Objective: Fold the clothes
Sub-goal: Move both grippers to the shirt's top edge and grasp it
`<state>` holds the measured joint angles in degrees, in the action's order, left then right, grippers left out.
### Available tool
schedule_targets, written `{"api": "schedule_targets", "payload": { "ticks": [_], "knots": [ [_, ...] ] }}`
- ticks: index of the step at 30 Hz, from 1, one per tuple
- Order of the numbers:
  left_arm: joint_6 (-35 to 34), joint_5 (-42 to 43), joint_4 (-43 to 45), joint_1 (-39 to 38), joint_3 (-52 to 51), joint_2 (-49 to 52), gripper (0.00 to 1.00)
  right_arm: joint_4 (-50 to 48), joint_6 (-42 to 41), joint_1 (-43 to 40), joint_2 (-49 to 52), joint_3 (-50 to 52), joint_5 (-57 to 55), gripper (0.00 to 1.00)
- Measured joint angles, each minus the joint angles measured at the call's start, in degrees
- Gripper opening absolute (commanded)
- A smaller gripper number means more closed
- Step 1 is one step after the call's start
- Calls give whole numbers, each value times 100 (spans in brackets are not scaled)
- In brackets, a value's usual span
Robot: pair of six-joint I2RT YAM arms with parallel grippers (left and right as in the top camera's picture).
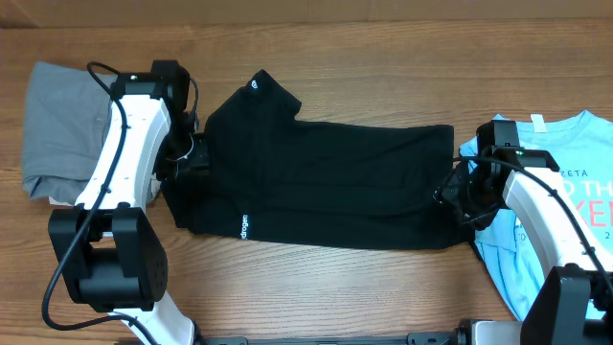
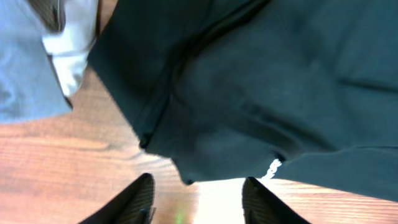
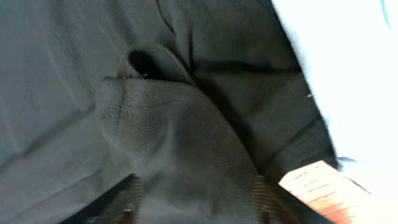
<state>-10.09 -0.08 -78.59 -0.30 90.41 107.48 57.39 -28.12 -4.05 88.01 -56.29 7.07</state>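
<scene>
Overhead: black T-shirt (image 1: 326, 182) lies flat in the middle of the table (image 1: 335, 297) as a long band, one sleeve out at 11 o'clock, white logo (image 1: 244, 228) near its 7 o'clock edge. Grey trousers (image 1: 57, 125) at the table's 9 o'clock, light-blue T-shirt (image 1: 565, 201) at 3 o'clock. Left hand (image 2: 198, 186) at the shirt's 9 o'clock end, fingers apart, nothing between them. Right hand (image 3: 196, 196) at the 3 o'clock end, fingers apart over a raised fold of black cloth, no pinch seen.
</scene>
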Motion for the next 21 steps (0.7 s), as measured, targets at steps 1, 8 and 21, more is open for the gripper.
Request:
{"api": "schedule_targets", "payload": {
  "ticks": [1,8,21],
  "knots": [
    [2,37,46,0,9,0,50,-116,22,0,0,0,24,70],
    [297,632,678,0,20,0,57,-1679,144,0,0,0,444,71],
    [474,1528,2214,-323,345,0,88,-3322,114,2,1259,-581,505,75]
  ]
}}
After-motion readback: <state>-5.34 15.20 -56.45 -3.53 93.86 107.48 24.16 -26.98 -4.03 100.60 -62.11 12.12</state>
